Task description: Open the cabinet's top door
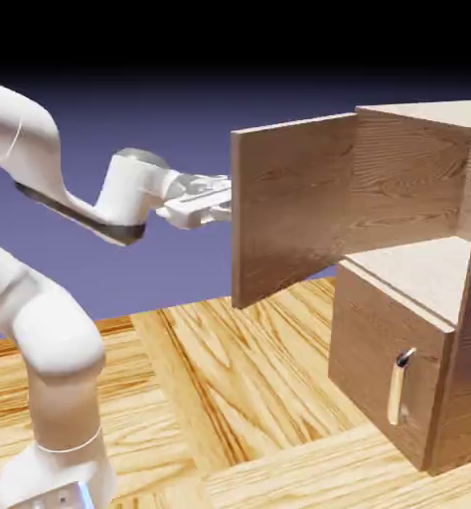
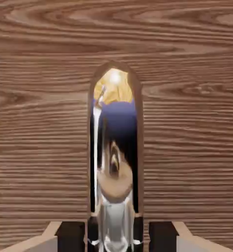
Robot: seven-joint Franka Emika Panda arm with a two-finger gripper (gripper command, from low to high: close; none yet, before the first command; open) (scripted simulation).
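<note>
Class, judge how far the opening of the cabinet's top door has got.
Done: the top door stands wide open, the upper compartment's floor showing. In hand: the gripper is at the door's handle. Left: probably only letting go and backing away.

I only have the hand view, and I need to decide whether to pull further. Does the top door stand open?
Observer: Yes, the top door stands wide open, swung out from the cabinet.
Operator: Did the lower door come with it?
Observer: No, the lower door is shut, with its own short handle facing out.
Operator: And inside, behind the top door?
Observer: The upper compartment's pale floor is in plain sight.
</note>
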